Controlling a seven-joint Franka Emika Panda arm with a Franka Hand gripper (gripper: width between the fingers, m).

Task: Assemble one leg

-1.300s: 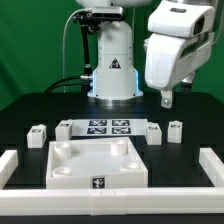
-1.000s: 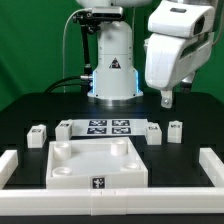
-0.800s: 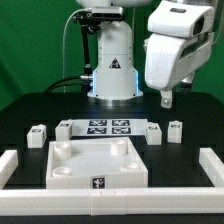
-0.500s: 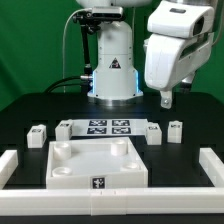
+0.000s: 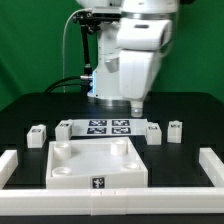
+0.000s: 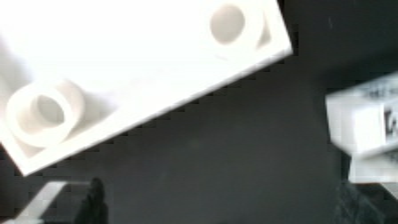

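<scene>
Gripper hovers near marker board; jaw gap impossible to tell. Centre over leg, drop straight, pinch flat sides squarely.

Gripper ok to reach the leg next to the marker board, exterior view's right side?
Likely yes. The gripper hangs clear, not far from that leg, with nothing over it; the marker board lies flat beside it.
</scene>
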